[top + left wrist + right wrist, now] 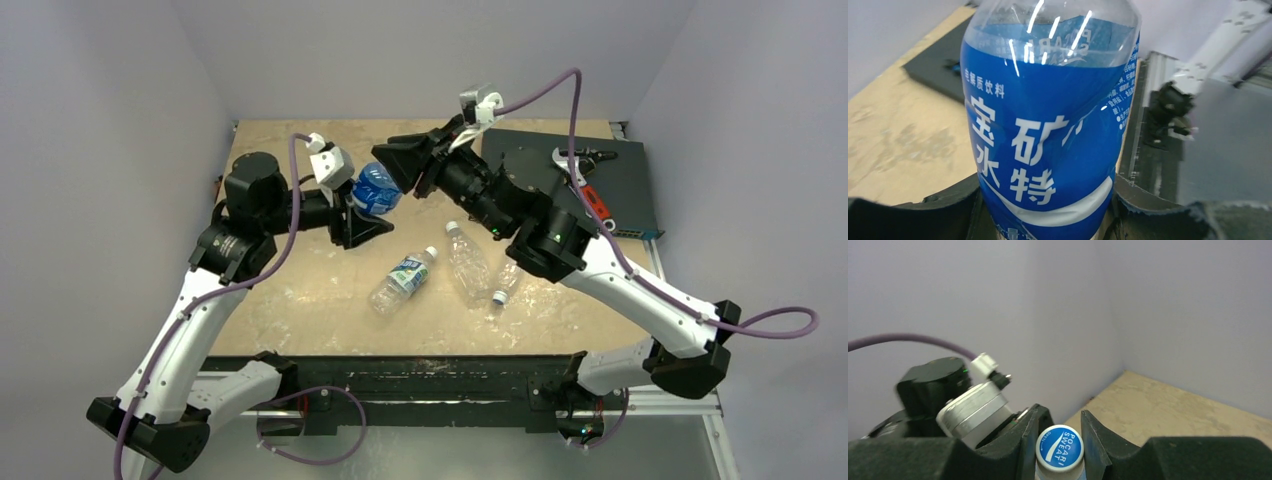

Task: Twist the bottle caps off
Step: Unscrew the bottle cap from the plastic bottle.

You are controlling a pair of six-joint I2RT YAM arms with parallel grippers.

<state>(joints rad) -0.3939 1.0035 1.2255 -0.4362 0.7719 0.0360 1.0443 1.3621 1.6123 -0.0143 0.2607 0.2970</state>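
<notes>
We saw the left end effector (pixel 1045 222) clamped around the blue-labelled clear plastic bottle (pixel 1048 125); the right end effector (pixel 1060 432) pinched its round blue plastic cap (pixel 1059 448) between its fingers.

In the left wrist view the blue-labelled bottle (pixel 1048 140) runs off the top and bottom edges (neck and base both unseen). Its cap (pixel 1059 446) shows only at the right wrist; from above, the right tool (pixel 402 172) covers it. The right arm (pixel 600 270) partly hides one lying bottle (pixel 507 280).

A dark mat (pixel 628 185) lies at the table's (pixel 290 300) far right corner (an orange-handled tool (pixel 593 200) rests on it).
</notes>
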